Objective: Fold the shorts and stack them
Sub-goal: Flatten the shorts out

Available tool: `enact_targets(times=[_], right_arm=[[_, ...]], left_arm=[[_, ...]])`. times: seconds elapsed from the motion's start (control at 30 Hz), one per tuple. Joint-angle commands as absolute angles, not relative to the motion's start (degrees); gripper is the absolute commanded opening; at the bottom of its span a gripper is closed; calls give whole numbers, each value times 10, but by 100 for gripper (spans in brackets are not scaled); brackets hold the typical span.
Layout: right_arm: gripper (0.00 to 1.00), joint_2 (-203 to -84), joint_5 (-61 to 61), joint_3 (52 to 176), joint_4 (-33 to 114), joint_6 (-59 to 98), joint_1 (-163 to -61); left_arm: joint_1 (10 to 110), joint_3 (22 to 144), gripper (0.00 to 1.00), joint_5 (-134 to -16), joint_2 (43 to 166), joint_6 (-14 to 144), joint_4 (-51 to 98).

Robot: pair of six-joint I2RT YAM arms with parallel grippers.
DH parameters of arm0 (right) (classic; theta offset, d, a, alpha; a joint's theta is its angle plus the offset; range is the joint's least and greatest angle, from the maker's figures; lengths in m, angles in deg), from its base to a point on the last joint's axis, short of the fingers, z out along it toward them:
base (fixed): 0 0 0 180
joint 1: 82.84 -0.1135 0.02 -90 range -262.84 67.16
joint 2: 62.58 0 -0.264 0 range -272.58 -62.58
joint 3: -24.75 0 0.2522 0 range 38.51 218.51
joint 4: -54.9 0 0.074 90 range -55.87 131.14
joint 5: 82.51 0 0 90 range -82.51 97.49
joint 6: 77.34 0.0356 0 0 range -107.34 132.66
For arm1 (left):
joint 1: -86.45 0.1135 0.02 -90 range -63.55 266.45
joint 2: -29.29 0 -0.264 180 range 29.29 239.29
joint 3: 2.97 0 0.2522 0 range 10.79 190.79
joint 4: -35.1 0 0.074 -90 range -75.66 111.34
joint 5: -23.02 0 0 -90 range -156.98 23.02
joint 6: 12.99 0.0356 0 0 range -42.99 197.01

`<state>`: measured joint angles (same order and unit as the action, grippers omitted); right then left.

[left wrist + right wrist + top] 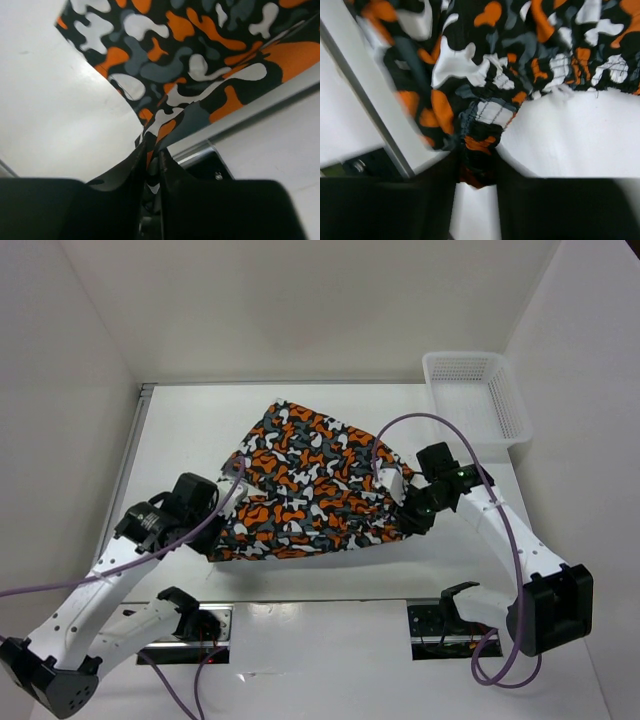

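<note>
Top external view: nearest, the two arm bases sit at the close edge of the white surface [180, 440], each beside a dark rectangular opening, with purple cables [430, 420] looping off the arms. Just beyond, the left hand [228, 498] reaches in from the left and the right hand [412, 512] from the right, and the shorts [310, 490] hang stretched between them over the middle of the surface. Each hand is clenched on the shorts: the left wrist view shows a thin fold of the printed cloth pinched between the two dark fingers [135, 170], which stand almost together, and the right wrist view shows a thicker, gathered elastic edge caught between its fingers [510, 185]. The near edge of the shorts runs roughly straight from one hand to the other and throws a shadow on the surface in front of it. From there the cloth spreads away as a broad, creased sheet of orange, black, grey and white blotches, narrowing to a corner that points toward the far left; whether that far end rests on the surface I cannot tell. Farthest off, in the far right corner against the wall, stands a white mesh basket [510, 415], well apart from the shorts.
</note>
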<state>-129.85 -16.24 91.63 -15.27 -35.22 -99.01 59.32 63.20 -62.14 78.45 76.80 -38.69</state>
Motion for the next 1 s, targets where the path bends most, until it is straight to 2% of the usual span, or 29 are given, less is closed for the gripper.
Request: enact_targets(times=[0.0,0.03,0.07,0.1,0.2,0.33,0.4,0.5,0.6,0.7,0.97], right_arm=[[46,-1293,-123,928,-241,-437,-988],[64,-1293,-112,928,-266,-464,-988],[73,-1288,-102,933,-279,-481,-994],[86,-1288,-85,934,-296,-504,-994],[100,-1255,-99,966,-310,-523,-994],[100,-1200,-67,980,-242,-501,-994],[100,-1184,-67,971,-118,-427,-994],[86,-1226,-89,959,47,-294,-994],[73,-1287,-80,953,191,-159,-994],[69,-1344,-29,921,282,-119,-1002],[61,-1476,72,928,324,-61,-1012]], left_arm=[[596,650,24,-681,755,770,-464],[596,657,47,-688,755,770,-476],[596,657,50,-688,746,770,-482],[596,663,53,-694,740,770,-487],[596,669,63,-682,735,770,-494],[596,685,70,-661,730,770,-468],[596,676,70,-617,749,770,-365],[596,654,66,-536,832,770,-208],[636,686,63,-538,967,770,-143],[643,721,60,-531,1095,770,-104],[643,685,59,-557,1201,770,-43]])
